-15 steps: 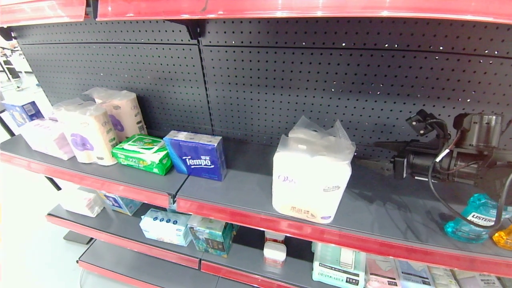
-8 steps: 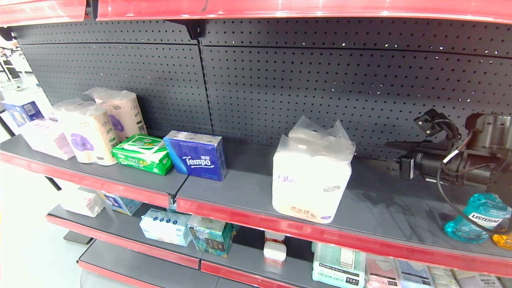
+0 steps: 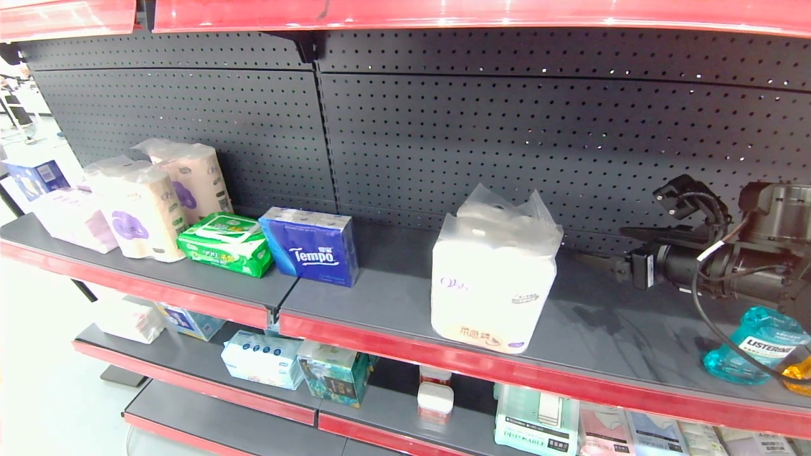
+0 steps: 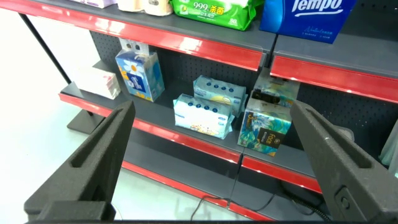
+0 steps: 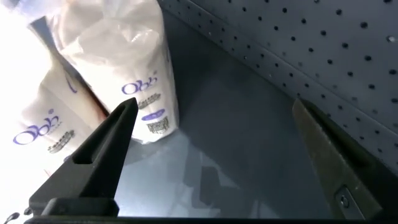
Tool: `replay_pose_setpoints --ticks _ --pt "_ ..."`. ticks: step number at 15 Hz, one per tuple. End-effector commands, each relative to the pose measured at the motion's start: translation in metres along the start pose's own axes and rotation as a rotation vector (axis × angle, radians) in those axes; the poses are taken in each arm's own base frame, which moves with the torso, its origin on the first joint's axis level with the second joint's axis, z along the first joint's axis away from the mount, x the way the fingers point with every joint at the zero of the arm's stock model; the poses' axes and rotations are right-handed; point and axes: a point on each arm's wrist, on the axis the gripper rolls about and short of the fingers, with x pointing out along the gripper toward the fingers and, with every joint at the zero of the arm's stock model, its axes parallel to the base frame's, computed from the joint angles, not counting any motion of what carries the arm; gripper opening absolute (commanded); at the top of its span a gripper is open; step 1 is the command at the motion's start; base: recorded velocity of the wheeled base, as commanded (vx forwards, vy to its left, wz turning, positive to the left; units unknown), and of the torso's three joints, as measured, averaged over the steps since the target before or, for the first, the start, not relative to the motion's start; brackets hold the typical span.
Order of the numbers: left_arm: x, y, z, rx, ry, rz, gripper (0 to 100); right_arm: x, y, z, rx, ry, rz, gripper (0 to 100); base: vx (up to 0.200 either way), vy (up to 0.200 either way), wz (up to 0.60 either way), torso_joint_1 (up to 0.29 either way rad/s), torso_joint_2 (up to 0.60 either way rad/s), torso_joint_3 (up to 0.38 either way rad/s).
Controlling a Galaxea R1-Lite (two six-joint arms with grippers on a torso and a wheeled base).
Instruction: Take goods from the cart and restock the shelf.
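White tissue pack [image 3: 493, 278]; upright on shelf [image 3: 393, 288]; right jaws spread, apart from it

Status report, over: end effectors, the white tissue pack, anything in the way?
Left end effector open, empty. Right end effector open, empty, clear of white tissue pack. Pack upright on shelf. Blue mouthwash bottle stands farther right.

tissue pack [image 5: 121, 65] (white) on shelf [image 5: 249, 143]

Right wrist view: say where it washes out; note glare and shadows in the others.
Right wrist view: the tissue pack is partly washed out white. Head view: glare on the top rail, shadows on the shelf. Left wrist view: bright floor.
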Motion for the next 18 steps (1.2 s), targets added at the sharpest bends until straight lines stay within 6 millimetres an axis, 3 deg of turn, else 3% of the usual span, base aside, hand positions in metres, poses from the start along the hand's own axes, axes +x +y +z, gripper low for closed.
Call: replay_pose_setpoints --ticks 1,5,12,18 --pt "0.000 0.000 0.000 -0.001 0.001 0.000 100 -0.004 0.006 0.002 -0.007 -0.006 0.005 100 0.000 0.000 0.00 0.000 0.00 0.000" --pt "0.000 0.000 0.000 -0.001 0.001 0.000 100 -0.015 0.020 0.000 0.004 0.005 -0.002 100 0.000 0.000 0.00 0.000 0.00 0.000" --pt "0.000 0.000 0.000 -0.001 0.001 0.000 100 -0.007 0.048 -0.006 0.156 0.084 -0.126 100 0.000 0.000 0.00 0.000 0.00 0.000" --pt "0.000 0.000 0.000 0.001 0.001 0.000 100 -0.001 0.055 -0.021 0.164 0.150 -0.135 100 0.000 0.000 0.00 0.000 0.00 0.000"
